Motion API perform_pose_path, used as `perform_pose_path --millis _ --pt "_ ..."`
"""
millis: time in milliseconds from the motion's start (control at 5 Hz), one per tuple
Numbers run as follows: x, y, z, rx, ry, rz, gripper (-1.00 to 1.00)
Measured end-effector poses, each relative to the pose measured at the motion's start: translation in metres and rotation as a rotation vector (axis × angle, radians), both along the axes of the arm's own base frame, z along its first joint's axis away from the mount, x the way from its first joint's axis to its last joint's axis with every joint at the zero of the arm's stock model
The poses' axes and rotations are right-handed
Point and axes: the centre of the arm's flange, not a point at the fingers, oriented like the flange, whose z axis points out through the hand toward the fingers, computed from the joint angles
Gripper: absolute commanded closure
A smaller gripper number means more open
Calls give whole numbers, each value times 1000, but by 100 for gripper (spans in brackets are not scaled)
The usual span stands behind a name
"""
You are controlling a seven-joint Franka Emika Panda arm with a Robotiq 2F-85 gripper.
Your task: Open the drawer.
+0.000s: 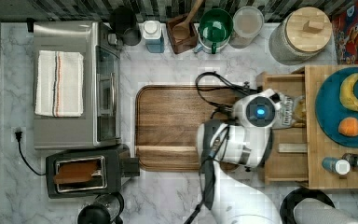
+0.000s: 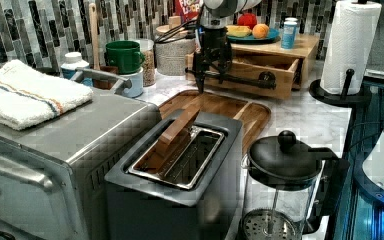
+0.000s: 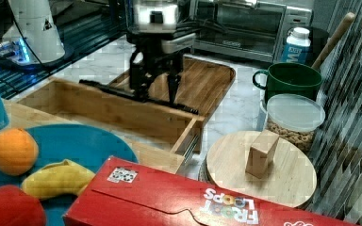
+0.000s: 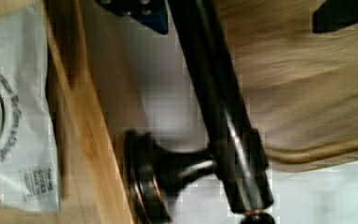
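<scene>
Drawer (image 3: 122, 110) juts well out of its cabinet over the marble counter (image 1: 177, 196), beside the cutting board (image 1: 177, 121). Gripper (image 3: 156, 92) straddles the black handle (image 2: 240, 80), fingers apart, not gripping. Opening looks almost done.

The arm points straight down, its tool (image 3: 159, 84) with fingers parted, one each side.

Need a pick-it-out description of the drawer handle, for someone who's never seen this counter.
Find the light wooden stand at the top view's right, carrying the teal fruit plate. Its drawer is pulled out toward the dark cutting board. The handle is the long black bar on two round black mounts across the drawer front, with the gripper straddling it; nothing else nearby is black and rod-shaped.
</scene>
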Motion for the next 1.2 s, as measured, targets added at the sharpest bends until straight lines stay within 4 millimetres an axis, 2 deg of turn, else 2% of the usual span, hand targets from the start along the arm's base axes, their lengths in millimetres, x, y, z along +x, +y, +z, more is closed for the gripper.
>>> perform_pose_path --millis 200,400,600,1200 --pt "1 47 -1 9 9 65 -100" --pt "-1 73 -3 11 23 118 -100" --pt "-2 63 -1 35 13 64 -100" --pt "-1 62 0 41 7 59 -100"
